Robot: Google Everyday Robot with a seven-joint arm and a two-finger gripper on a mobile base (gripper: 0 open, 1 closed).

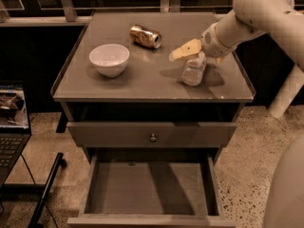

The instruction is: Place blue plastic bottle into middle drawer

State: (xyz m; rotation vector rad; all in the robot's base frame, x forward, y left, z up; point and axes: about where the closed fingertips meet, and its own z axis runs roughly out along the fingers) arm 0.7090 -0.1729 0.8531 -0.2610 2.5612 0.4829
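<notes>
The blue plastic bottle (194, 70) lies on its side at the right of the cabinet top, pale and translucent. My gripper (186, 51) is at the end of the white arm that reaches in from the upper right. It hovers just above the bottle's far end, very close to it. The middle drawer (142, 191) is pulled out below the cabinet, a flat grey tray with low walls and nothing in it.
A white bowl (109, 59) stands at the left of the cabinet top (142, 82). A gold-brown can (145, 36) lies at the back centre. A shut drawer front with a round knob (153, 137) sits above the open drawer. A laptop (10, 122) is on the left.
</notes>
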